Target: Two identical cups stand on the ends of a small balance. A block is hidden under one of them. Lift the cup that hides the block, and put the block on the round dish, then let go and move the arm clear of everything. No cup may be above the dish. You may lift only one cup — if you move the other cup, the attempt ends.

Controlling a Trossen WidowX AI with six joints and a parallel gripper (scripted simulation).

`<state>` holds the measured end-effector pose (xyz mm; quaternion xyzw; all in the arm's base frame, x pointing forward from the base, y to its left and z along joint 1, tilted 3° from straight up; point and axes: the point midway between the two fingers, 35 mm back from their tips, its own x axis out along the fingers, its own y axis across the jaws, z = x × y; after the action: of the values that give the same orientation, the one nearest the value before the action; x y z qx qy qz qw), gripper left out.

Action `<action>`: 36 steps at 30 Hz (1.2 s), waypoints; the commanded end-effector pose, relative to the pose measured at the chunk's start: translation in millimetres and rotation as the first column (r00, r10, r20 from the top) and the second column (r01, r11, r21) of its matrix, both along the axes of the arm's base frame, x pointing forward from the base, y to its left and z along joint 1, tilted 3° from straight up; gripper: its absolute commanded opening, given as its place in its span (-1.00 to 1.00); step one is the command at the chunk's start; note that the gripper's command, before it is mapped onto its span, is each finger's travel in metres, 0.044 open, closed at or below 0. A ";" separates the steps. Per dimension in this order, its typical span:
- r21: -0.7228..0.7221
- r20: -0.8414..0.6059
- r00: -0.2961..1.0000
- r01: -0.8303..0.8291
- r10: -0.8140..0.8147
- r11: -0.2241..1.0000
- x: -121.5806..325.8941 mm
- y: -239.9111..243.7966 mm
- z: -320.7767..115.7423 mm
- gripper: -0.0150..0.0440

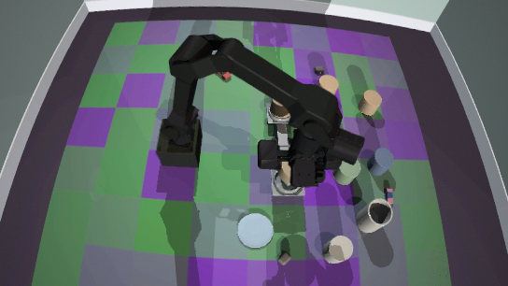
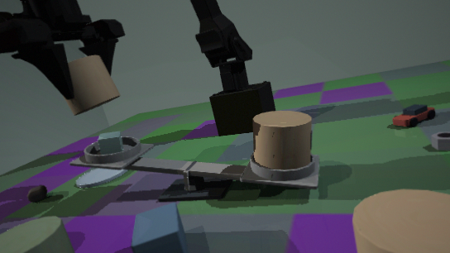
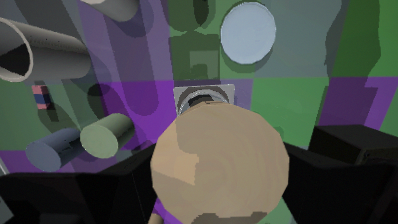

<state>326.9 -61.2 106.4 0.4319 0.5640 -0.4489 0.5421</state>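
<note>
My gripper is shut on a tan cup, which is tilted and in the air above one end of the balance. Below it, a pale blue-green block sits inside the ring of that raised pan, uncovered. The other tan cup stands upright on the opposite, lower pan. The round pale blue dish lies on the floor near the block's end, with nothing on it. The held cup hides the block in the wrist view.
A green cylinder, a blue cylinder and a hollow grey tube stand beyond the balance. A pale cylinder and a small brown object are near the dish. A red car is behind.
</note>
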 end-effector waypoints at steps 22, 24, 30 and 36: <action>0.000 0.000 1.000 0.000 0.000 1.000 0.2 0.0 -0.3 -0.49; 0.000 0.001 1.000 0.000 0.000 1.000 -0.7 -3.9 -1.6 -0.49; -0.002 0.005 1.000 0.000 0.000 1.000 -10.7 -37.6 -13.5 -0.49; -0.005 0.009 1.000 0.001 -0.001 1.000 -25.2 -70.6 -25.6 -0.49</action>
<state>308.5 -117.5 84.7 0.4343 0.5626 -0.4476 0.5427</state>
